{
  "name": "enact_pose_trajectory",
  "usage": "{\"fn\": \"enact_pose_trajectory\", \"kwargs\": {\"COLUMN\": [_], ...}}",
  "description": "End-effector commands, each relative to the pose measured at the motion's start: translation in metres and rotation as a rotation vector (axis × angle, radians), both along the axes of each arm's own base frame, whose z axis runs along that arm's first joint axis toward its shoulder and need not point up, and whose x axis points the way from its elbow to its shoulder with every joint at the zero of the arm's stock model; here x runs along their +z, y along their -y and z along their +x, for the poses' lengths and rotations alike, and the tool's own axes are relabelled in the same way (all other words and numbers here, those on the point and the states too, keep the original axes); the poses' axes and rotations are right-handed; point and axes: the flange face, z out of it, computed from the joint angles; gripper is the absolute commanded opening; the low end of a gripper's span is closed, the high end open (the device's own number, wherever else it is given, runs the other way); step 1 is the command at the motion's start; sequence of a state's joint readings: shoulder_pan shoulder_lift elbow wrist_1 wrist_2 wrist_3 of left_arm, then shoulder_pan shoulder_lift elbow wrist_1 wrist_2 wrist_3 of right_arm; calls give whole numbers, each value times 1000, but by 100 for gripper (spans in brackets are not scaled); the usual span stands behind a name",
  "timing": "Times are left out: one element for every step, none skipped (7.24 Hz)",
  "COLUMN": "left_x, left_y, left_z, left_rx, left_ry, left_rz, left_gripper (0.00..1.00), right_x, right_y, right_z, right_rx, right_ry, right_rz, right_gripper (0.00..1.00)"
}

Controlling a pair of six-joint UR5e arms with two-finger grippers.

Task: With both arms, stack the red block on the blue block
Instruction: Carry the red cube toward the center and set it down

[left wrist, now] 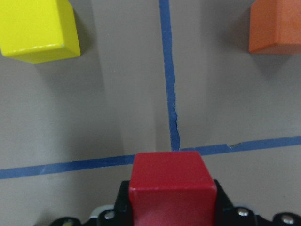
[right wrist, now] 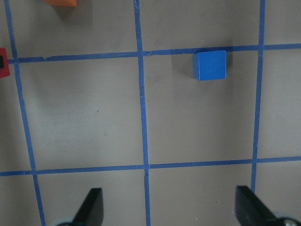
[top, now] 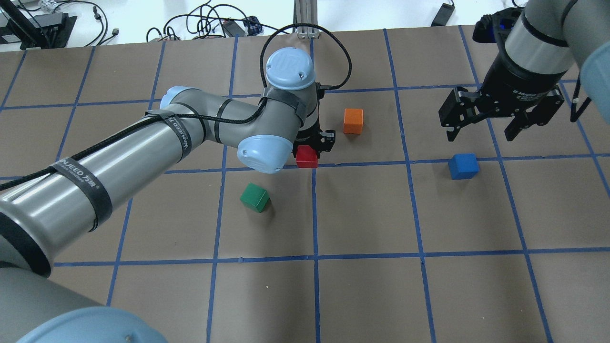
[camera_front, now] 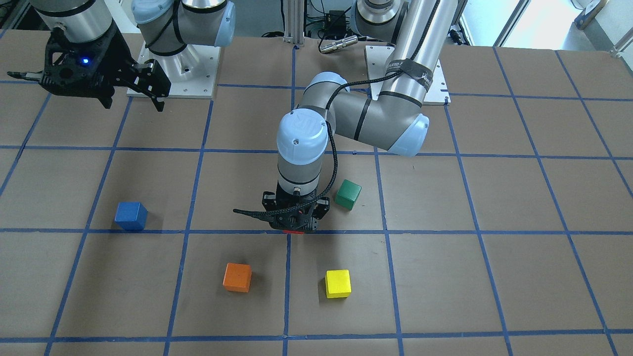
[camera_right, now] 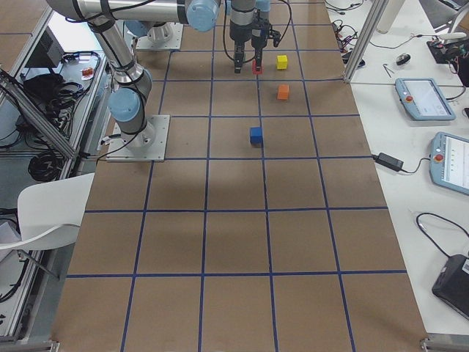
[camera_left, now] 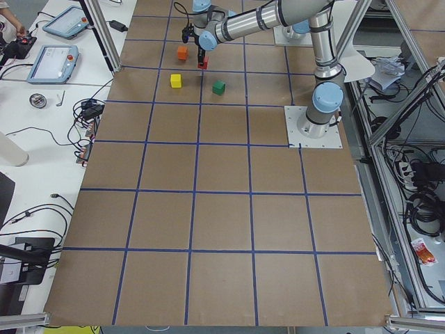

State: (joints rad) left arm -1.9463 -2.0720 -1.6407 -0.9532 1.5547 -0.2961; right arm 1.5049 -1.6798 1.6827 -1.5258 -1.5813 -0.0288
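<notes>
Left gripper (camera_front: 292, 226): Points straight down over a crossing of the blue tape lines near mid-table (top: 362, 214). The wrist view shows its fingers clamped on two sides of the red block.
Red block (left wrist: 171, 186): Held between those fingers, clear of the paper. The green block (top: 255, 197) lies near on the robot's side. The orange block (top: 353, 120) and yellow block (camera_front: 338, 283) lie on the far side, and none of the three touches it.
Blue block (top: 463, 166): Sits alone on the robot's right half of the table, just beside a tape line. Its top face is bare and it is well apart from the red block.
Right gripper (top: 481, 133): Hangs high above the table near the blue block, fingers spread wide and holding nothing.
Step in hand: By the look of it, holding the red block up off the table.
Doing it well: Lift straight up until the cube is above its neighbours, then move sideways, passing the orange block with room to spare. Keep the cube square in the fingers. Before lowering, bring it directly over the blue block with edges lined up. Let go only once the faces meet flat.
Two arms: The right gripper is close to the goal, so the paths need to be kept apart, whether it takes the cube or steadies the base.
Risk: The blue block looks light and could slide if nudged. A red block set down off-centre could tip off.
</notes>
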Motion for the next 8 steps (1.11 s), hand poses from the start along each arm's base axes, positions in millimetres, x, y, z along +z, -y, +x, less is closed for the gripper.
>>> {"fn": "enact_pose_trajectory", "kwargs": {"left_x": [-20,-27,-33,-28,-27,4,47,92], "left_y": [6,7,4,6,7,13,18,25], "left_z": [-6,-8,-6,-7,-7,-3,7,32], "left_rx": [16,21,18,13,14,14,28,33], "left_ry": [-7,-12,-7,-12,-18,-39,-65,-59], "left_rz": [-17,-7,0,-9,-10,-46,-68,-69], "left_gripper": [36,58,98,100,100,100,100,100], "right_x": [1,-2,-5,-5,-7,-5,-24,-44], "right_y": [-1,0,1,1,2,4,5,6], "right_z": [5,5,3,3,3,3,3,3], "right_rx": [14,17,14,10,9,5,3,-3], "right_ry": [4,5,-3,-8,-10,-9,-7,7], "right_rz": [-4,7,18,17,22,5,46,77], "right_gripper": [100,100,100,100,100,100,100,100]}}
